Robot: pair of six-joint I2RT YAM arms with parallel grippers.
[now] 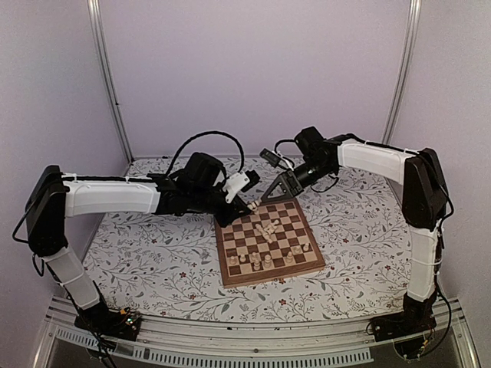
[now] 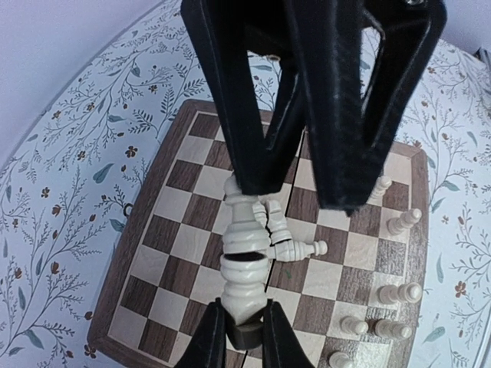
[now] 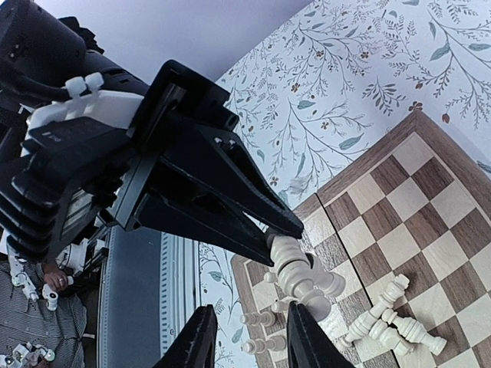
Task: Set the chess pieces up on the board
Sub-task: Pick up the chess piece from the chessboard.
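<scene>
Farthest left: left gripper (image 2: 244, 339), stretched out above the far-left part of the board (image 1: 303, 224). Fingers pressed onto the dark-footed base of a tall chess piece (image 2: 244, 245), held clear of the squares. Long axis running straight out from those fingertips, head end pointing toward the right gripper (image 3: 252, 314). Closer to level than upright, as far as can be judged.

Just beyond the head: that right gripper, fingers spread, nothing between them. In its own wrist view, the piece passing beside one finger rather than into the gap. Touching or not: cannot tell.

Probably a hand-over or re-grip in the making, or else a swing down to stand the piece. Either way, calls for turning the base downward first. Nearer arm by a little: the left, with the piece in its grasp.

No box, tray or bowl in view. On the board instead:
- Near the middle, a heap of toppled pieces (image 1: 268, 230), lying across one another.
- Along the near edge, a row of small pieces (image 1: 261, 261), seemingly upright, with gaps.

Around the board, flowered tablecloth (image 1: 153, 253). Most of the setting-up not yet done.
</scene>
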